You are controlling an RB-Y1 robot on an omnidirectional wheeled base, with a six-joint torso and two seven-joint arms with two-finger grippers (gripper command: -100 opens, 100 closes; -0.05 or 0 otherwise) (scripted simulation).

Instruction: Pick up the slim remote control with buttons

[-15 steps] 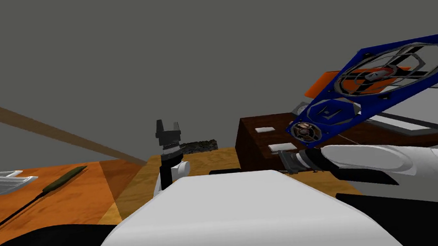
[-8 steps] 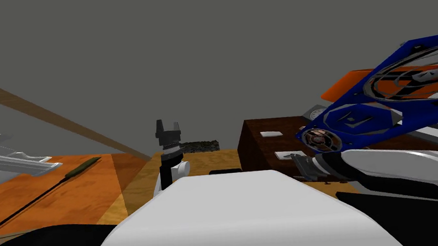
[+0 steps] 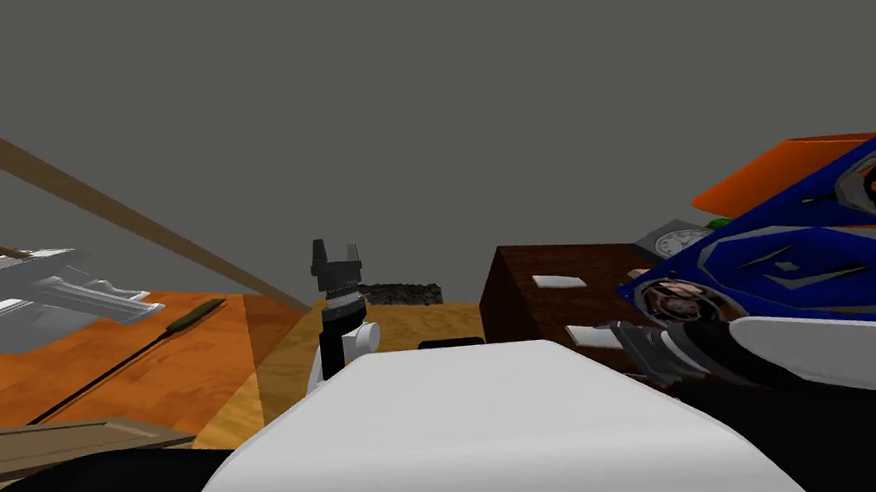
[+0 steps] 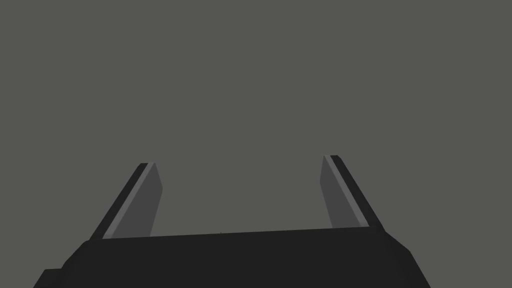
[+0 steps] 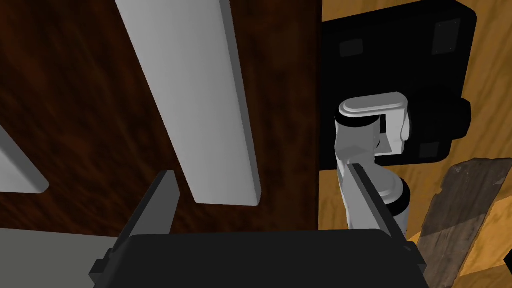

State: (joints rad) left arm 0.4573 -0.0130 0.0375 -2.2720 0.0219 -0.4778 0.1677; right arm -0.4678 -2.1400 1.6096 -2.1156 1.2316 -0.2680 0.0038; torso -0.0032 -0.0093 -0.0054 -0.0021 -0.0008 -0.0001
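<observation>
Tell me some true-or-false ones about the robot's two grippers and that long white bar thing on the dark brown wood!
The right gripper is open. True.
The right gripper holds the slim white flat bar. False: the gripper is open and the bar lies ungripped.
The bar lies on a dark brown wooden top. True.
The left gripper is shut. False: it is open, with nothing between its blades.
</observation>
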